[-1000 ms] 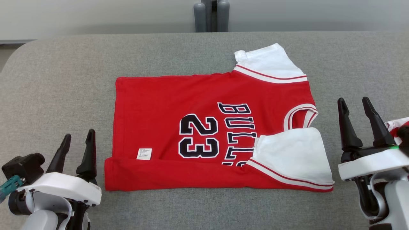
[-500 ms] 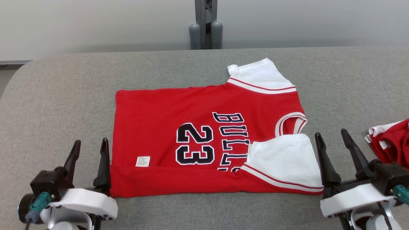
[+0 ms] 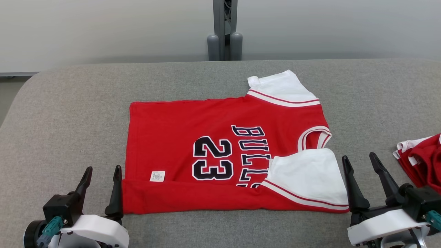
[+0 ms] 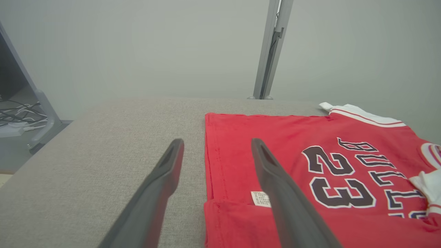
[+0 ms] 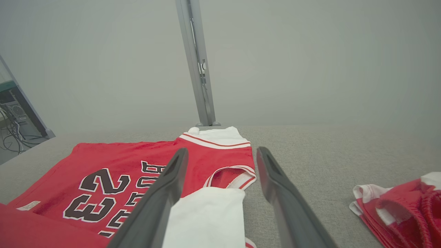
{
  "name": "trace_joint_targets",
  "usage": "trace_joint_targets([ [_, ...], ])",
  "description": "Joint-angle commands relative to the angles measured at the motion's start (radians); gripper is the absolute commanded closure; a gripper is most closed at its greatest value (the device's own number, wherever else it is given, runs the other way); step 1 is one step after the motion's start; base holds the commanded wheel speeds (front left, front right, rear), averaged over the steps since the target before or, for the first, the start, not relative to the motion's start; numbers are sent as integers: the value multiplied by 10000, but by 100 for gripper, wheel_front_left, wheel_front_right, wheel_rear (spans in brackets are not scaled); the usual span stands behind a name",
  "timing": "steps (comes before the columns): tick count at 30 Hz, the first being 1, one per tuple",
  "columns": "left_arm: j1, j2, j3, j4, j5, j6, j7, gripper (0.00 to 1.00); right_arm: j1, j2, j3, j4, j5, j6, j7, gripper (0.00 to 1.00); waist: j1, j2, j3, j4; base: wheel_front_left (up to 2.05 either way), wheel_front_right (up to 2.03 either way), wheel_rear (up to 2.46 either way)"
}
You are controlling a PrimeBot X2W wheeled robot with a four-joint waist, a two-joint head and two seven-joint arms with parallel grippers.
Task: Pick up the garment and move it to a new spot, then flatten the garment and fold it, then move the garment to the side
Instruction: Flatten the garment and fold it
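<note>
The garment (image 3: pixel 213 151) is a red jersey with white sleeves and black "23" lettering, lying flat on the grey table (image 3: pixel 69 113) with its near long edge folded over. My left gripper (image 3: pixel 102 170) stands open at the jersey's near left corner, fingers pointing away. My right gripper (image 3: pixel 360 160) stands open just past the near white sleeve (image 3: pixel 310 177). In the left wrist view the jersey's hem (image 4: pixel 220 172) lies between my open fingers (image 4: pixel 165 172). The right wrist view shows the jersey (image 5: pixel 113 172) and my open fingers (image 5: pixel 275 179), with the near white sleeve showing between them.
A second red and white garment (image 3: pixel 422 160) lies crumpled at the table's right edge, also seen as red cloth (image 5: pixel 403 206) in the right wrist view. A grey post (image 3: pixel 224 31) stands behind the table's far edge. Bare table lies left and far.
The head camera has tilted, shifting the whole picture down. Both grippers have come inward to the jersey's near corners, still open. The jersey lies as before.
</note>
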Motion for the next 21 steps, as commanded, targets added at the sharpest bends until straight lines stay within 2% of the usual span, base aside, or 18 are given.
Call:
trace_joint_targets([
  [1,-127,67,0,37,15,-72,-9,0,38,-15,-11,-53,86,-4,42,0,0,-1,9,8,0,0,0],
  [6,-361,117,-97,63,137,-77,62,0,-55,-20,-86,-71,25,-3,120,0,0,-1,119,89,0,0,0],
  [11,-466,48,-370,390,-27,-271,513,0,113,-20,-235,268,41,-3,384,0,0,-1,259,136,0,0,0],
  [21,-289,-142,-715,1343,-863,-712,1757,0,86,-23,-296,1977,232,-3,725,0,0,-1,658,106,0,0,0],
])
